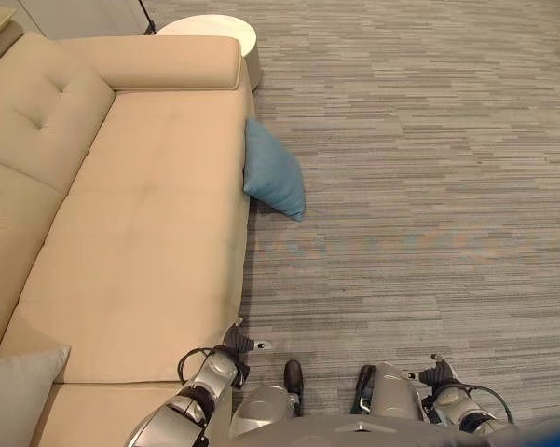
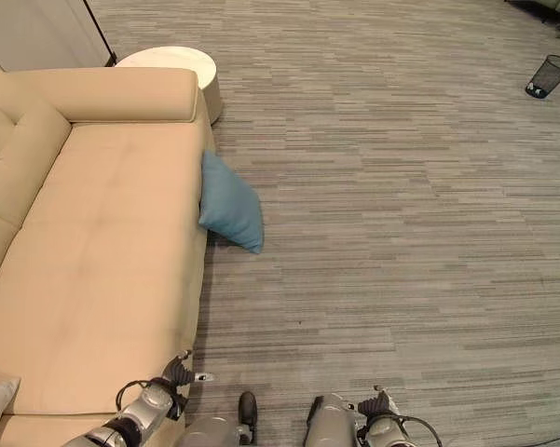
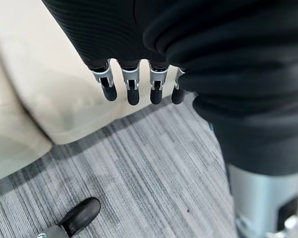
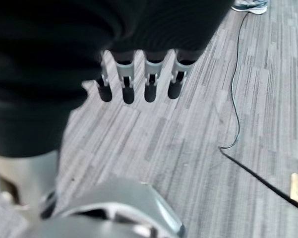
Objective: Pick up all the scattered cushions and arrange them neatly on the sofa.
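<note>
Grey carpet (image 1: 419,186) | blue cushion (image 1: 274,182) leaning on beige sofa (image 1: 140,242) front, 12 o'clock | left hand (image 3: 134,89), right hand (image 4: 139,84) hang relaxed, empty

Grey cushion (image 1: 19,396) cut off at corner; wastebasket (image 2: 548,75) contents indistinct.

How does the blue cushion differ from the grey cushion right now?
Colour: the blue cushion is teal-blue, the grey cushion pale grey.
Place: the blue cushion is on the carpet, the grey cushion on the sofa seat.
Pose: the blue cushion stands tilted against the sofa's front edge; the grey cushion lies at the seat's near end, partly cut off by the view.
Both are untouched by either hand.
</note>
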Motion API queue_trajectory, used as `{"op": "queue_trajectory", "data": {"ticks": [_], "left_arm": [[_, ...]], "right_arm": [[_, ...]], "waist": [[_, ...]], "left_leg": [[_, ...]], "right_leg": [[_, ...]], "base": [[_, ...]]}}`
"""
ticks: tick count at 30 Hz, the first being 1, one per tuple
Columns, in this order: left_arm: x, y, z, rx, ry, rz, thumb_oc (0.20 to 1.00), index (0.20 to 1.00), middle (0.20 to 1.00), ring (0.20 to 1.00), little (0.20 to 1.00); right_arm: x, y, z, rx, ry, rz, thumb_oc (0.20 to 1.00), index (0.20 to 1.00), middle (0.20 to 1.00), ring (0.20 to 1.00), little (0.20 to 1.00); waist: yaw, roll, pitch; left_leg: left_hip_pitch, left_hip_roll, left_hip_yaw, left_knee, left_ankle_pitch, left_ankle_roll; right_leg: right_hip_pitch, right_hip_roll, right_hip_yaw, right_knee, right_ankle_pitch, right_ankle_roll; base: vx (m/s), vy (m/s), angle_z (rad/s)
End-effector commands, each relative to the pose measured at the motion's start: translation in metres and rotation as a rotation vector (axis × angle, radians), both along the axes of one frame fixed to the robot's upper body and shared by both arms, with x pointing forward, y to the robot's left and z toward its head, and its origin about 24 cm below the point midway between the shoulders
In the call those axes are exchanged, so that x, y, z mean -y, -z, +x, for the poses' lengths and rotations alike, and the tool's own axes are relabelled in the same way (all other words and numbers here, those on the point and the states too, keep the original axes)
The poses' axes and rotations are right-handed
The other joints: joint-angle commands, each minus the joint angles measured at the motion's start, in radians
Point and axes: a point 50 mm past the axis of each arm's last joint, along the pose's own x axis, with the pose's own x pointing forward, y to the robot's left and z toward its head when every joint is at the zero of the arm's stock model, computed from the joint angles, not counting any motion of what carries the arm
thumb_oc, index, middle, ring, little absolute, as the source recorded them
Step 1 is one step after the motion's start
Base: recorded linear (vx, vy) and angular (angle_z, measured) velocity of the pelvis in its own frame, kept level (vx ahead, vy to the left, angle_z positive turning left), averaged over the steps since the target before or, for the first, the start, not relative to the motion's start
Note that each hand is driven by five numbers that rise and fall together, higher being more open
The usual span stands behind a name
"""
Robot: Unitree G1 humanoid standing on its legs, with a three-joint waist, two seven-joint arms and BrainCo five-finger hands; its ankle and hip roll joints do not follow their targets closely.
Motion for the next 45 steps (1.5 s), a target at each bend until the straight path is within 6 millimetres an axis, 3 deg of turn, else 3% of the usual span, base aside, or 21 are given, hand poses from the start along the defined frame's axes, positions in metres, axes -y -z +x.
{"op": "queue_trajectory", "data": {"ticks": [1,4,5,6,9,12,13,15,17,19,21,23,26,29,30,32,33,35,38,41,45], "left_arm": [[0.005,0.000,0.000,0.018,-0.024,-0.046,1.000,1.000,1.000,1.000,1.000],[0.010,0.004,-0.008,-0.011,-0.016,-0.053,1.000,1.000,1.000,1.000,1.000],[0.010,0.004,-0.008,-0.014,-0.018,-0.059,1.000,1.000,1.000,1.000,1.000],[0.009,0.003,-0.005,-0.005,-0.024,-0.076,1.000,1.000,1.000,1.000,1.000],[0.008,0.001,-0.002,0.004,-0.031,-0.085,1.000,1.000,1.000,1.000,1.000],[0.013,-0.001,0.004,0.015,-0.009,-0.083,1.000,1.000,1.000,1.000,1.000],[0.013,-0.001,0.004,0.020,-0.024,-0.083,1.000,1.000,1.000,1.000,1.000],[0.012,-0.001,0.004,0.024,-0.035,-0.087,1.000,1.000,1.000,1.000,1.000],[0.009,0.000,0.001,0.021,-0.056,-0.092,1.000,1.000,1.000,1.000,1.000],[0.003,0.003,-0.006,-0.001,-0.087,-0.093,1.000,1.000,1.000,1.000,1.000],[-0.003,0.005,-0.013,-0.016,-0.122,-0.088,1.000,1.000,1.000,1.000,1.000],[-0.008,0.003,-0.012,-0.008,-0.128,-0.078,1.000,1.000,1.000,1.000,1.000],[-0.012,0.003,-0.013,-0.007,-0.134,-0.066,1.000,1.000,1.000,1.000,1.000],[-0.012,0.003,-0.013,0.002,-0.136,-0.062,1.000,1.000,1.000,1.000,1.000],[-0.012,0.004,-0.015,-0.004,-0.133,-0.062,1.000,1.000,1.000,1.000,1.000],[-0.012,0.005,-0.017,-0.018,-0.127,-0.056,1.000,1.000,1.000,1.000,1.000],[-0.012,0.006,-0.018,-0.024,-0.123,-0.052,1.000,1.000,1.000,1.000,1.000],[-0.009,0.008,-0.020,-0.035,-0.115,-0.056,1.000,1.000,1.000,1.000,1.000],[-0.005,0.014,-0.032,-0.085,-0.115,-0.059,1.000,1.000,1.000,1.000,1.000],[0.002,0.014,-0.032,-0.090,-0.108,-0.083,1.000,1.000,1.000,1.000,1.000],[0.005,0.013,-0.028,-0.078,-0.116,-0.097,1.000,1.000,1.000,1.000,1.000]], "right_arm": [[0.013,-0.002,-0.004,-0.031,-0.018,-0.040,1.000,1.000,1.000,1.000,1.000],[0.014,0.001,-0.013,-0.035,0.005,-0.034,1.000,1.000,1.000,1.000,1.000],[0.014,0.000,-0.011,-0.020,0.017,-0.029,1.000,1.000,1.000,1.000,1.000],[0.016,-0.001,-0.009,-0.007,0.029,-0.029,1.000,1.000,1.000,1.000,1.000],[0.022,-0.006,-0.001,0.018,0.035,-0.042,1.000,1.000,1.000,1.000,1.000],[0.023,-0.007,0.002,0.031,0.030,-0.058,1.000,1.000,1.000,1.000,1.000],[0.021,-0.007,0.003,0.042,0.024,-0.059,1.000,1.000,1.000,1.000,1.000],[0.020,-0.007,0.002,0.041,0.026,-0.058,1.000,1.000,1.000,1.000,1.000],[0.018,-0.006,0.000,0.036,0.024,-0.055,1.000,1.000,1.000,1.000,1.000],[0.011,-0.003,-0.002,0.014,-0.011,-0.047,1.000,1.000,1.000,1.000,1.000],[0.006,0.000,-0.006,-0.009,-0.034,-0.036,1.000,1.000,1.000,1.000,1.000],[0.002,-0.001,-0.001,-0.005,-0.064,-0.030,1.000,1.000,1.000,1.000,1.000],[0.000,-0.002,0.004,0.009,-0.077,-0.026,1.000,1.000,1.000,1.000,1.000],[-0.002,-0.002,0.006,0.014,-0.090,-0.021,1.000,1.000,1.000,1.000,1.000],[-0.003,-0.003,0.008,0.020,-0.098,-0.018,1.000,1.000,1.000,1.000,1.000],[0.000,-0.003,0.008,0.021,-0.087,-0.016,1.000,1.000,1.000,1.000,1.000],[0.002,-0.003,0.006,0.016,-0.077,-0.016,1.000,1.000,1.000,1.000,1.000],[0.004,-0.003,0.003,0.007,-0.077,-0.022,1.000,1.000,1.000,1.000,1.000],[0.005,0.000,-0.004,-0.008,-0.061,-0.019,1.000,1.000,1.000,1.000,1.000],[0.003,0.000,-0.004,0.003,-0.040,-0.002,1.000,1.000,1.000,1.000,1.000],[0.008,-0.003,0.001,0.022,-0.037,-0.012,1.000,1.000,1.000,1.000,1.000]], "waist": [[0.024,0.017,0.000],[0.016,0.003,-0.033],[0.020,0.002,-0.038],[0.036,-0.003,-0.029],[0.066,-0.015,-0.004],[0.092,-0.028,0.009],[0.112,-0.016,0.004],[0.122,-0.011,0.002],[0.135,-0.018,0.001],[0.147,-0.031,-0.013],[0.157,-0.050,-0.031],[0.142,-0.036,-0.027],[0.125,-0.016,-0.018],[0.112,-0.003,-0.011],[0.102,-0.002,-0.005],[0.079,-0.009,0.003],[0.067,-0.006,0.005],[0.050,-0.005,0.002],[0.041,-0.010,-0.027],[0.045,-0.017,-0.034],[0.061,-0.027,-0.004]], "left_leg": [[-0.025,0.042,-0.147,0.115,-0.109,-0.048],[-0.003,0.078,-0.157,0.196,-0.155,-0.085],[-0.024,0.096,-0.159,0.258,-0.131,-0.101],[-0.108,0.134,-0.159,0.444,-0.062,-0.126],[-0.231,0.138,-0.176,0.634,-0.024,-0.116],[-0.326,0.105,-0.148,0.505,-0.069,-0.103],[-0.375,0.086,-0.126,0.313,0.037,-0.114],[-0.395,0.079,-0.132,0.267,0.081,-0.120],[-0.411,0.073,-0.133,0.257,0.101,-0.126],[-0.383,0.061,-0.140,0.247,0.077,-0.105],[-0.331,0.041,-0.146,0.225,0.052,-0.075],[-0.260,0.033,-0.144,0.201,0.016,-0.035],[-0.214,0.035,-0.140,0.180,0.000,-0.017],[-0.148,0.027,-0.166,0.140,-0.018,-0.015],[-0.121,0.015,-0.182,0.135,-0.034,-0.018],[-0.082,-0.008,-0.234,0.134,-0.061,-0.030],[-0.063,-0.014,-0.262,0.131,-0.074,-0.034],[-0.050,-0.025,-0.298,0.133,-0.083,-0.036],[-0.018,-0.017,-0.348,0.137,-0.110,-0.063],[-0.065,0.016,-0.342,0.236,-0.120,-0.098],[-0.203,0.070,-0.249,0.449,-0.081,-0.122]], "right_leg": [[0.061,0.050,-0.044,-0.125,0.118,0.000],[0.114,0.081,-0.053,-0.170,0.103,-0.041],[0.141,0.103,-0.058,-0.187,0.091,-0.058],[0.189,0.130,-0.065,-0.211,0.075,-0.092],[0.248,0.157,-0.068,-0.244,0.041,-0.126],[0.309,0.169,-0.053,-0.281,-0.003,-0.110],[0.355,0.204,-0.044,-0.300,-0.031,-0.101],[0.369,0.218,-0.038,-0.301,-0.041,-0.101],[0.387,0.226,-0.023,-0.290,-0.061,-0.100],[0.400,0.225,-0.010,-0.267,-0.080,-0.092],[0.380,0.190,-0.010,-0.129,-0.080,-0.056],[0.286,0.117,-0.031,0.126,0.007,0.006],[0.215,0.073,-0.049,0.256,0.061,0.021],[0.165,0.052,-0.071,0.173,0.048,-0.007],[0.147,0.063,-0.064,0.064,0.039,-0.021],[0.096,0.093,0.040,-0.126,0.087,-0.014],[0.072,0.112,0.103,-0.159,0.103,-0.010],[0.058,0.123,0.143,-0.166,0.128,-0.003],[0.100,0.129,0.118,-0.193,0.125,-0.024],[0.166,0.139,0.058,-0.236,0.099,-0.047],[0.236,0.145,0.001,-0.260,0.058,-0.088]], "base": [[0.47,-0.138,-0.14],[0.54,-0.248,0.23],[0.32,-0.343,0.34],[0.28,-0.345,0.26],[0.22,-0.209,0.05],[0.40,-0.049,-0.21],[0.38,0.038,-0.21],[0.28,0.054,-0.33],[0.26,0.069,-0.47],[0.34,0.132,-0.52],[0.36,0.216,-0.20],[0.25,0.247,0.16],[0.20,0.155,0.22],[0.26,0.024,0.41],[0.33,-0.082,0.62],[0.41,-0.120,0.46],[0.29,-0.073,0.67],[0.29,-0.088,1.18],[0.31,-0.168,1.18],[0.16,-0.219,1.03],[0.04,-0.157,0.56]]}}
